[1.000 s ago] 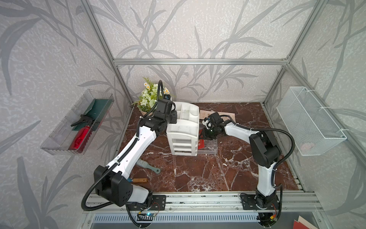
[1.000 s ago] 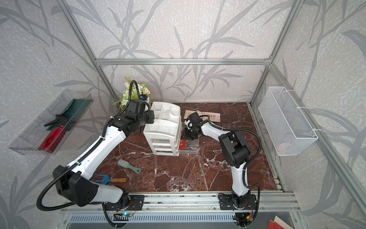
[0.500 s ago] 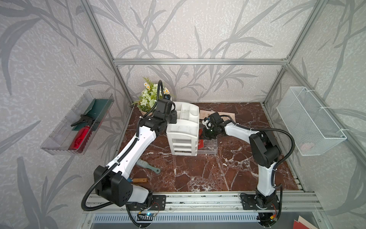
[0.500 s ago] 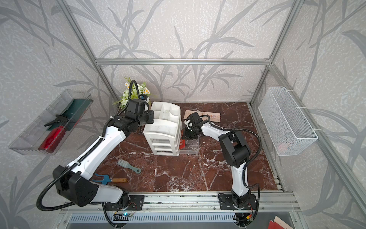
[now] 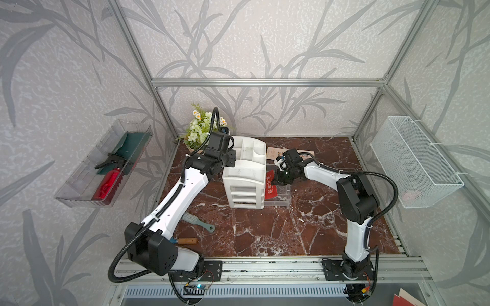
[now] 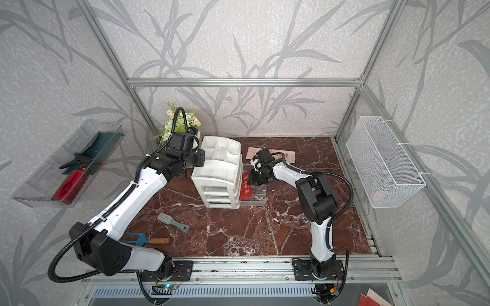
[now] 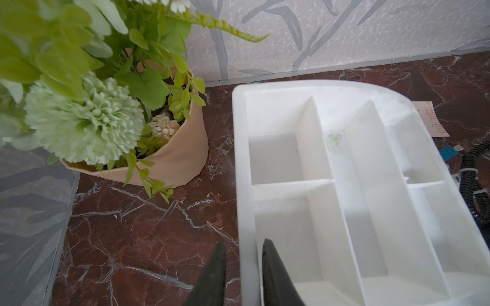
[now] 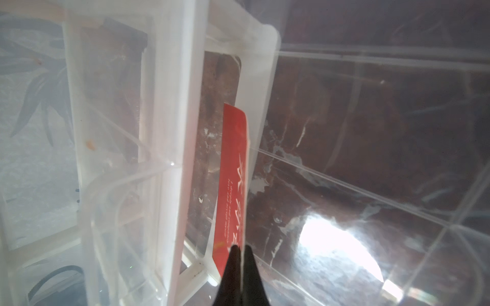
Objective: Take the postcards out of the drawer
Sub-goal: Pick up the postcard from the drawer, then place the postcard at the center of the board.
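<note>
Right wrist view gives the key fact: the right claw [image 8: 240, 247] is closed tight on the near edge of the red postcard [image 8: 233, 169]. The card stands on edge inside the pulled-out clear drawer [image 8: 371, 190], close against the frame of the white organiser [image 8: 183, 127]. In both top views the red postcard [image 5: 272, 189] [image 6: 246, 190] leans at the drawer's inner end, just beside the organiser, with the claw on its upper part. Two cream postcards [image 6: 289, 156] lie flat on the table [image 6: 291, 225] behind the right arm, so by my reading this red one is the last to come out.

To do the lift well, draw the card up and away along its own plane, not sideways. The pinch is narrow and on one edge only, so a scrape against the frame post or the drawer wall could swivel the card in the grip or pull it free. Go slowly until its lower edge clears the drawer rim, then carry it toward the cream pair.

Left wrist view shows the left claw [image 7: 243, 242] with jaws parted astride the organiser's side wall. They seem to stand just off it, though the angle makes that hard to judge. If so, the organiser is unbraced, and a snag would drag it
</note>
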### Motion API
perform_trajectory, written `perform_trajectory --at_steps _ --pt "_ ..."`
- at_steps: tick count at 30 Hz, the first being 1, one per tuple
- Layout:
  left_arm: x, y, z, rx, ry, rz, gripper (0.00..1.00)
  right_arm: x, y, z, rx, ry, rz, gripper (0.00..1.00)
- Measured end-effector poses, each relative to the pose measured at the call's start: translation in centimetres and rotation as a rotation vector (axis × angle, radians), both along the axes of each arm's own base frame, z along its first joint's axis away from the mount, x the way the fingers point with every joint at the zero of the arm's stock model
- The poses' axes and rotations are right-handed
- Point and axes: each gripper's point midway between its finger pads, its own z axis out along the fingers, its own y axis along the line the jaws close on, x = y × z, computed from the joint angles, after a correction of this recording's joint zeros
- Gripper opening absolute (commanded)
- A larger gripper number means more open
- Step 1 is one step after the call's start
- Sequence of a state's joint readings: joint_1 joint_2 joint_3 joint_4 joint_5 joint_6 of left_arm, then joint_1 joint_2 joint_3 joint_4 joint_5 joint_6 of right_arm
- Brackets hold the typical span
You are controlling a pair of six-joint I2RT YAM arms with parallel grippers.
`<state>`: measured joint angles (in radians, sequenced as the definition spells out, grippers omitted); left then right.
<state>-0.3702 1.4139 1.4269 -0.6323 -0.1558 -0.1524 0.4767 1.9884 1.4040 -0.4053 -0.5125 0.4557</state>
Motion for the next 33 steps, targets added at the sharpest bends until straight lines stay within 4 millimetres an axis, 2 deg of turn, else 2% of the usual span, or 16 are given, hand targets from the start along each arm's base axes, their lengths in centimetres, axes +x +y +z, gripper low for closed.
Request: perform_trajectory --at_steps 8,14,18,21,26,29,33 --pt "0.2 -0.1 2.1 0.002 -0.042 -0.016 0.29 1.6 -1.3 3.3 -0.029 -0.074 0.020 0.01" --pt "-0.5 -0.4 3.0 0.000 -0.054 -0.057 0.30 4.5 -3.8 8.8 -0.102 -0.207 0.051 0.00" --pt "-1.8 -0.6 4.9 -0.023 -0.092 -0.100 0.32 4.8 -5.7 12.7 -0.146 -0.284 0.103 0.00" --pt "-2.9 -0.4 6.5 -0.043 -0.132 -0.112 0.32 4.1 -6.7 15.2 -0.170 -0.325 0.162 0.00" --pt "-5.1 -0.9 8.4 -0.097 -0.178 -0.177 0.34 1.2 -7.2 19.0 -0.177 -0.393 0.290 0.00" --pt "-6.5 -1.7 8.6 -0.125 -0.184 -0.244 0.35 -1.4 -7.1 21.1 -0.137 -0.430 0.371 0.00" --pt "-8.0 -3.1 7.8 -0.163 -0.159 -0.344 0.35 -5.2 -6.5 23.5 -0.070 -0.496 0.481 0.00"
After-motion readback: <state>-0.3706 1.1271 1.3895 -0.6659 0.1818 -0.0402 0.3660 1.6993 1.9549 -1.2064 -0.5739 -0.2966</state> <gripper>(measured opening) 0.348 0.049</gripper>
